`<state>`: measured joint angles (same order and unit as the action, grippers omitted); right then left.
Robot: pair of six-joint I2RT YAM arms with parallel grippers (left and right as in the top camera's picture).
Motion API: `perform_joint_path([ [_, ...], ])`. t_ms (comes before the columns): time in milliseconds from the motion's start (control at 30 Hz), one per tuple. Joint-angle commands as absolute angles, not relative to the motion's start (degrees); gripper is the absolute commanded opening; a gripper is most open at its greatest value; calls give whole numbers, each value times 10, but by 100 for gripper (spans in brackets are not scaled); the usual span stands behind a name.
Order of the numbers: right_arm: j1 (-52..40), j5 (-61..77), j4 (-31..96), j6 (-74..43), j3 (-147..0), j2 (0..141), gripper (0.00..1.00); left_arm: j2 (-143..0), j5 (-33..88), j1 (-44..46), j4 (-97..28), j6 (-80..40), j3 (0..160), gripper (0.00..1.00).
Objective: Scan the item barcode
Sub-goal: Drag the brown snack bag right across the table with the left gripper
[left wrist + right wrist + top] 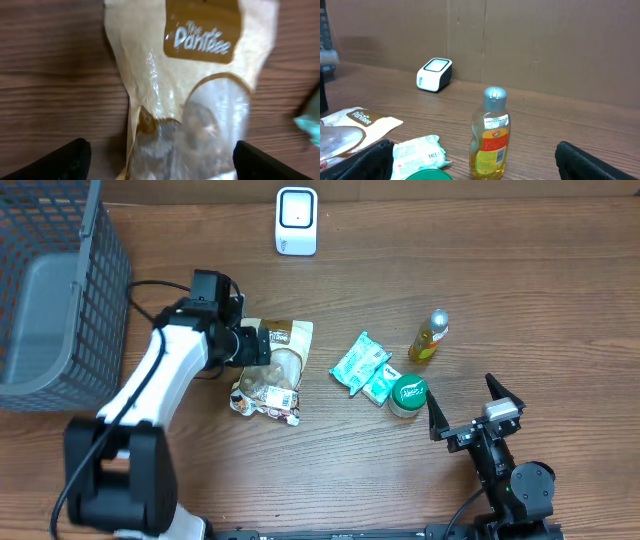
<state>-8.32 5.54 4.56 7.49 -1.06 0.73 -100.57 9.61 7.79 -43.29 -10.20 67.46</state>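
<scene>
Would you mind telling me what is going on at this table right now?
The left gripper is down over the snack pouch, which lies flat on the table. Its jaws are spread wide to either side of the pouch and are not closed on it. The white barcode scanner stands at the far edge, apart from the pouch. The right gripper sits open at the near edge, holding nothing.

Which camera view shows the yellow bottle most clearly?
The right wrist view: the yellow bottle stands upright and close, with its silver cap and red label visible. The overhead view shows it only small, from above, near the green packets. The left wrist view does not show it.
</scene>
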Motion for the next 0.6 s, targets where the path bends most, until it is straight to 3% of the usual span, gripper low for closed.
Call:
perform_joint_path([
  [0,-82,52,44,74,-4,2,100,-1046,127,81,-430,-55,684,91],
  [133,-82,52,44,74,-4,2,100,-1071,131,81,-439,-51,684,85],
  [200,-82,52,44,74,-4,2,100,-1072,129,80,-449,-53,684,67],
  [233,-82,52,44,74,-4,2,100,-1072,129,79,-457,-63,684,63],
  [567,-82,52,44,74,-4,2,100,-1070,58,79,-538,-233,684,68],
])
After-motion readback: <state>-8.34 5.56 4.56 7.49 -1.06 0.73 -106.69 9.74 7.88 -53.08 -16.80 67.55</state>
